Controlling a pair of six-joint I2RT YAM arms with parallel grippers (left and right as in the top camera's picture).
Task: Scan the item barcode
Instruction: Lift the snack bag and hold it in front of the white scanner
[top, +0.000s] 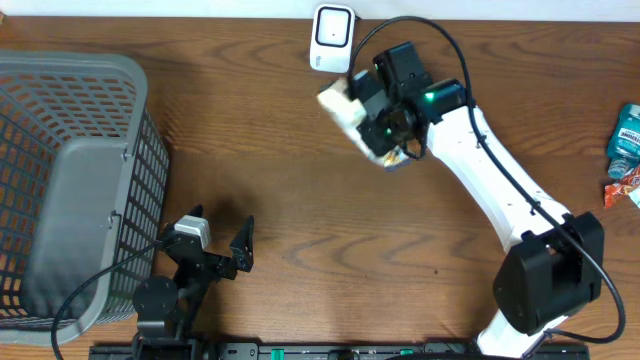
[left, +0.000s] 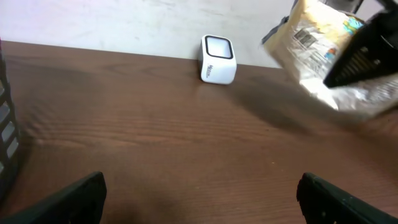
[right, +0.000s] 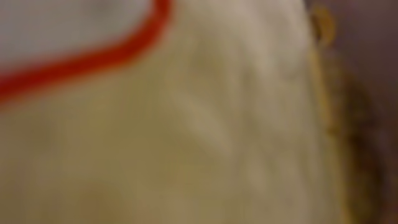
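Overhead: right pincer (top: 368, 118) clamped on the snack packet (top: 340, 103), lifted off the tabletop (top: 300, 200), just near-right of the barcode scanner (top: 332, 35) at the far edge. Left pincer (top: 222, 232) spread wide, empty, beside the mesh basket (top: 140, 150). Likely failure: no read, with barcode (left: 305, 36) angled away from the scanner window or creased film distorting the bars. Also possible: packet slipping from an edge grip, or toppling the scanner.

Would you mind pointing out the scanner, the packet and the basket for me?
scanner (top: 332, 30): overhead view, on its dark window.
packet (left: 311, 56): left wrist view, on its printed face.
basket (top: 80, 68): overhead view, on its far rim.
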